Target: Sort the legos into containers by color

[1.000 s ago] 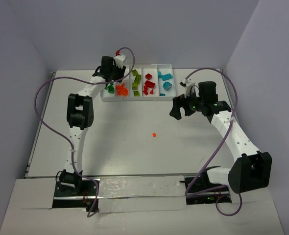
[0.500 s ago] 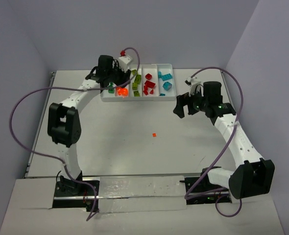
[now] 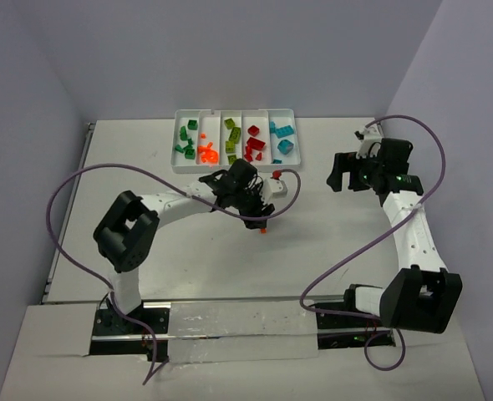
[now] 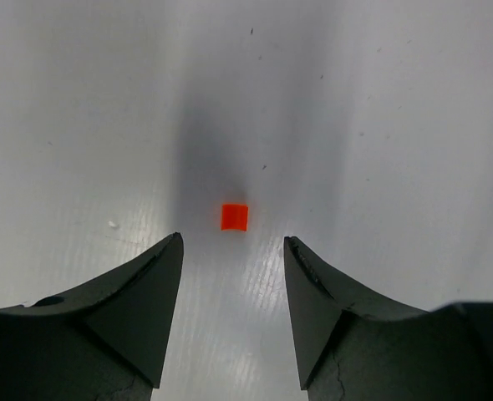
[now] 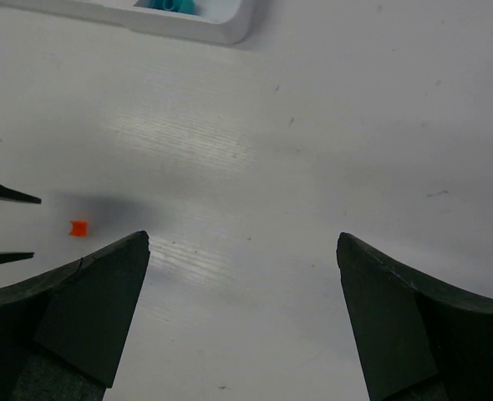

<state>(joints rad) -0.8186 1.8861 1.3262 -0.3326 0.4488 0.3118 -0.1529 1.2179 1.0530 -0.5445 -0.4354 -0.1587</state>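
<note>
My left claw (image 4: 232,242) hangs low over the middle of the tabletop (image 3: 196,259), jaws parted to a middling gap and gripping nothing. Only its wrist view shows the detail: one loose orange brick (image 4: 234,216) lies flat in the claw's shadow, just ahead of the gap between the tips, touching neither. From above, that brick is a speck at the claw's end.

My right claw (image 5: 242,240) hovers near the tabletop's right edge, jaws spread as wide as they go, bare surface between them. Its wrist view catches the loose brick off to its left and one corner of the tray.

The top view alone shows the whole white tray (image 3: 205,112) at the far edge: five compartments, left to right holding dark green bricks (image 3: 188,151), orange bricks (image 3: 206,153), lime bricks (image 3: 235,134), red bricks (image 3: 255,144) and teal bricks (image 3: 285,147), a few apiece, too small to count surely.
</note>
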